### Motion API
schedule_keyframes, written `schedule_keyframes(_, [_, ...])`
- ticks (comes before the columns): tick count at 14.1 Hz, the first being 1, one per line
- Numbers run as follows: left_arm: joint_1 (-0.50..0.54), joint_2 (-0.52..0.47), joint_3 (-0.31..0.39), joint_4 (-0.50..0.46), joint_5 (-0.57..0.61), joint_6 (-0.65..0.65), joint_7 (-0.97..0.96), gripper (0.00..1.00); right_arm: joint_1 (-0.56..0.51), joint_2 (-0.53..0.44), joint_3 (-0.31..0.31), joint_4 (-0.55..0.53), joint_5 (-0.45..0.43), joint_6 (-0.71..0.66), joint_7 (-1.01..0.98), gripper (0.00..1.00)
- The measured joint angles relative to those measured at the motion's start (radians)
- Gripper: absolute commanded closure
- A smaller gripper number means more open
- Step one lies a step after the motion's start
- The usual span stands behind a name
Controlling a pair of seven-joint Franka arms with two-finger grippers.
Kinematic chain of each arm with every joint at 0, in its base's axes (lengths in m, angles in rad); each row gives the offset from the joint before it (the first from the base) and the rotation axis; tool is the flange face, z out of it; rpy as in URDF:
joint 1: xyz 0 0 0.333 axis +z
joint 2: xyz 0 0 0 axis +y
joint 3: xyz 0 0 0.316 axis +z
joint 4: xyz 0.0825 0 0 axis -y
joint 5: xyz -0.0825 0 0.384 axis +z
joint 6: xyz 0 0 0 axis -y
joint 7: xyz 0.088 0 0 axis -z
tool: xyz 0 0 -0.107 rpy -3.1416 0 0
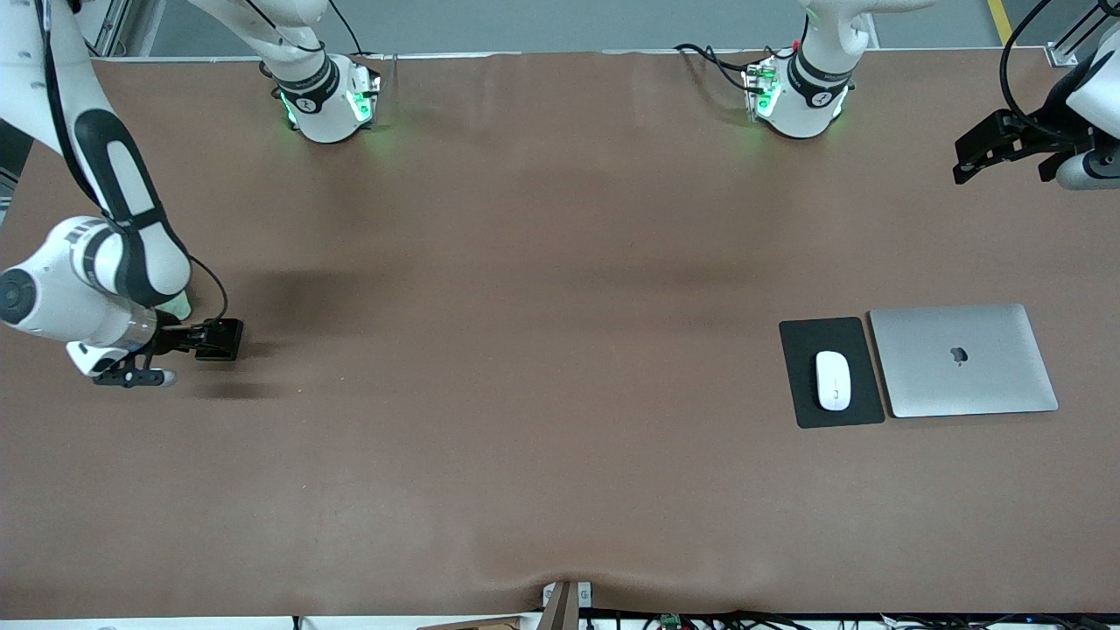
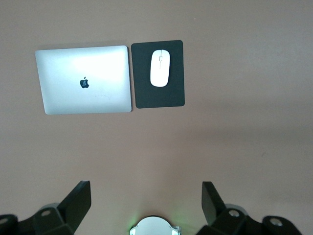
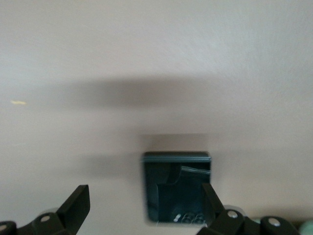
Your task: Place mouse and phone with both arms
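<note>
Front view shows a brown table (image 1: 542,350), a closed silver laptop (image 1: 962,360) at four o'clock, a black mouse pad (image 1: 801,398) touching it with the white mouse (image 1: 833,380) on top, and the black phone (image 1: 223,339) at nine o'clock. Right gripper (image 1: 194,339), low on a folded arm, has fingers spread wide above the phone, apparently released; a straight lift seems safest. Left gripper (image 1: 1002,157) waits wide, raised at two o'clock.

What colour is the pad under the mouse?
Black. The pad under the white mouse shows best in the left wrist view, beside the silver laptop.
</note>
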Motion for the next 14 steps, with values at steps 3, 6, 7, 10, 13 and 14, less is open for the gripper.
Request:
schedule_keyframes(3, [0.002, 0.0, 0.001, -0.001, 0.0, 0.0, 0.0, 0.0, 0.086, -0.094, 0.002, 0.115, -0.002, -0.197, 0.115, 0.0])
schedule_keyframes(6, [0.002, 0.0, 0.002, -0.001, 0.0, 0.0, 0.0, 0.0, 0.15, -0.206, 0.005, 0.137, -0.029, -0.307, 0.215, 0.0])
schedule_keyframes(7, [0.002, 0.0, 0.002, -0.001, 0.0, 0.0, 0.0, 0.0, 0.156, -0.251, 0.006, 0.139, -0.034, -0.354, 0.23, 0.0])
schedule_keyframes(10, [0.002, 0.0, 0.001, -0.001, 0.0, 0.002, 0.0, 0.0, 0.156, -0.388, 0.002, 0.139, -0.036, -0.477, 0.24, 0.0])
schedule_keyframes(13, [0.001, 0.0, 0.001, -0.001, 0.0, 0.005, 0.0, 0.0, 0.153, -0.469, -0.007, 0.137, -0.036, -0.527, 0.24, 0.0])
schedule_keyframes(14, [0.0, 0.0, 0.0, -0.001, 0.0, 0.005, 0.0, 0.0, 0.153, -0.481, -0.007, 0.137, -0.036, -0.536, 0.24, 0.0])
